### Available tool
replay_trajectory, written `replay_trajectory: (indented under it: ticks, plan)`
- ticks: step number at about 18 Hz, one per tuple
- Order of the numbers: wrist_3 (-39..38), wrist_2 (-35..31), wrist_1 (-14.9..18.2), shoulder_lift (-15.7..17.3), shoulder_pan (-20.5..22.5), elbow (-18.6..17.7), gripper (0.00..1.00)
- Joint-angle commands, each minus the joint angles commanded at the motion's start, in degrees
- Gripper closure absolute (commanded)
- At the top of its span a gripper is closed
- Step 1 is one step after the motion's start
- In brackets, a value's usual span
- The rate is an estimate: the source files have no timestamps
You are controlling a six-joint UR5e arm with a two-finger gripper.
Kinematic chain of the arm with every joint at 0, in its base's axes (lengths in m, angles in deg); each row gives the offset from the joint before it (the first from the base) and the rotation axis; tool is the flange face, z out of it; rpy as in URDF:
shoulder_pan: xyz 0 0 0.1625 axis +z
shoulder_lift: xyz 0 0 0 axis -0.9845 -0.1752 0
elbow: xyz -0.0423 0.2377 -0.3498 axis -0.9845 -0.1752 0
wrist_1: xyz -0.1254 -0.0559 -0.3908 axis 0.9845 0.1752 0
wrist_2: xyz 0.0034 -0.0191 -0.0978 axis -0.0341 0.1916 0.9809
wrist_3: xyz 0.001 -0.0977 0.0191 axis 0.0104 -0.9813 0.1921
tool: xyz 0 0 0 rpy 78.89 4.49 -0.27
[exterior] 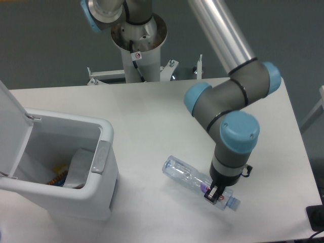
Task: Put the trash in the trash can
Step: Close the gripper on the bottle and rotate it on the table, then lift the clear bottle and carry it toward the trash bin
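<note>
End effector (214, 193) is clamped on the clear plastic bottle (195, 181), near its capped end, fingers on either side of the pink-purple label area. Bottle is tilted above the counter (152, 116): base toward upper left, blue cap toward lower right. It's lifted off the surface. Trash can (61, 167) sits at the left, well apart from the bottle, lid (12, 126) swung open, grey latch on the front wall. Some items sit inside the bin; can't identify them.
</note>
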Motion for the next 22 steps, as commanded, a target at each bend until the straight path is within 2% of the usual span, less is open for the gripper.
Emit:
replay_trajectory:
  ticks: [5, 7, 9, 11, 17, 19, 20, 22]
  plan:
    - [3.1, 2.9, -1.6, 2.6, 0.1, 5.9, 0.49]
    - [4.5, 5.6, -7.9, 4.6, 0.4, 6.0, 0.48]
    - [5.9, 7.5, -10.5, 5.9, 0.3, 5.9, 0.48]
    - [8.2, 10.5, -11.3, 6.9, 0.0, 6.1, 0.48]
    - [12.1, 25.9, -11.6, 10.8, -0.3, 5.5, 0.50]
    - [15.3, 28.3, -11.6, 11.2, -0.5, 5.9, 0.50]
    - [17.3, 32.0, -11.6, 11.4, -2.9, 5.6, 0.49]
    - [19.7, 37.0, -11.6, 11.6, -4.0, 4.8, 0.49]
